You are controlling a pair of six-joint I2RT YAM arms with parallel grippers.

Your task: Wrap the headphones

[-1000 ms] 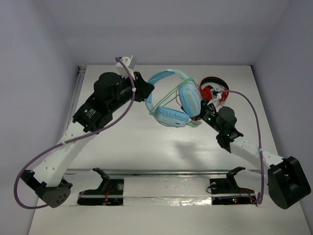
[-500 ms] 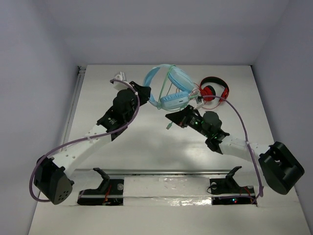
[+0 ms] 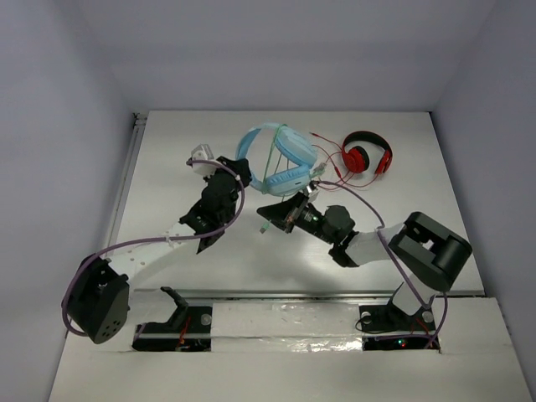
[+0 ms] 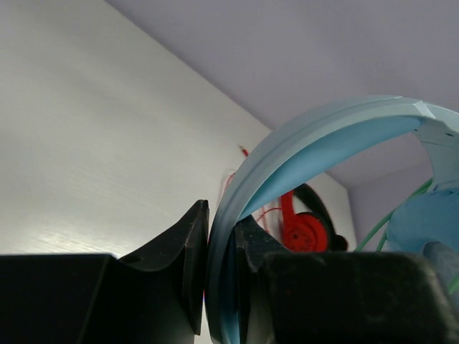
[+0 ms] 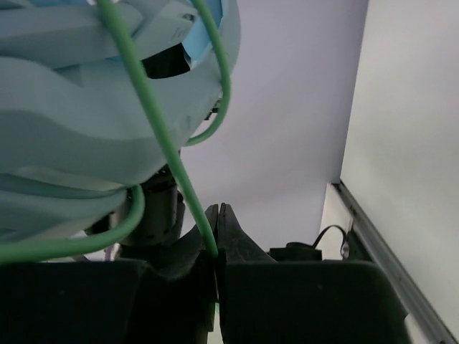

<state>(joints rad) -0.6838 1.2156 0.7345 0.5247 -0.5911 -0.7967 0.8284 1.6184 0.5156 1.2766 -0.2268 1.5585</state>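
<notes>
The light blue headphones (image 3: 295,153) hang above the table at the back centre, with the pale green cable (image 3: 270,164) looped round the earcups. My left gripper (image 3: 240,170) is shut on the blue headband (image 4: 301,143), which runs up between its jaws in the left wrist view. Just below the earcups, my right gripper (image 3: 276,213) is shut on the cable (image 5: 183,183). In the right wrist view the cable passes from the earcup (image 5: 79,115) down into the closed jaws. A short cable tail (image 3: 262,224) hangs from it.
Red-and-black headphones (image 3: 366,153) with a red cable (image 3: 328,155) lie at the back right, to the right of the blue pair; the left wrist view shows them too (image 4: 305,231). White walls enclose the table on three sides. A metal rail (image 3: 126,180) runs along the left edge.
The right arm has swung left and under the headphones, taking the cable with it. The left arm has dropped lower and the headphones have shifted left and turned.
</notes>
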